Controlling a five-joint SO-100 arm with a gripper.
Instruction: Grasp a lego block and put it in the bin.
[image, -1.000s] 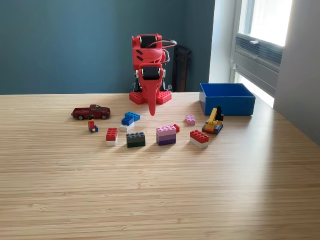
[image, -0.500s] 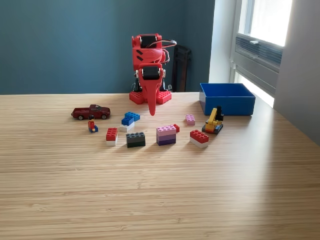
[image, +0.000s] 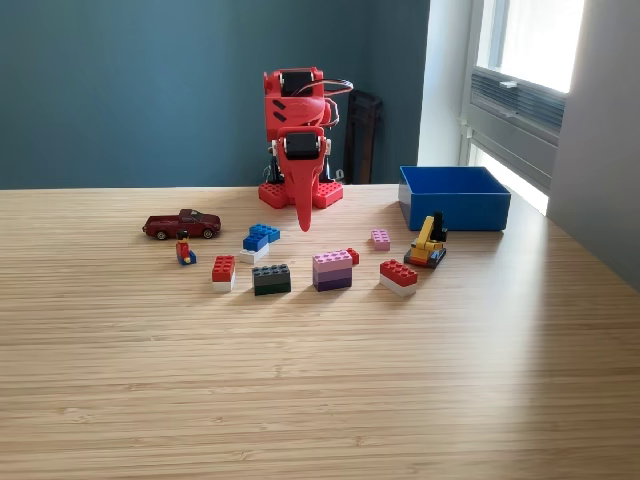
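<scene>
The red arm is folded over its base at the table's far edge, its gripper (image: 305, 222) pointing down with the fingers together and nothing in them. In front of it several lego blocks lie on the wood: a blue and white one (image: 259, 240), a red and white one (image: 223, 270), a black one (image: 271, 279), a pink and purple stack (image: 333, 269), a small pink one (image: 380, 239) and another red and white one (image: 398, 276). The blue bin (image: 455, 196) stands at the exterior view's right, behind the blocks.
A dark red toy car (image: 181, 224) and a small figure (image: 184, 250) are at the left of the blocks. A yellow toy vehicle (image: 427, 243) stands just in front of the bin. A window is at the right.
</scene>
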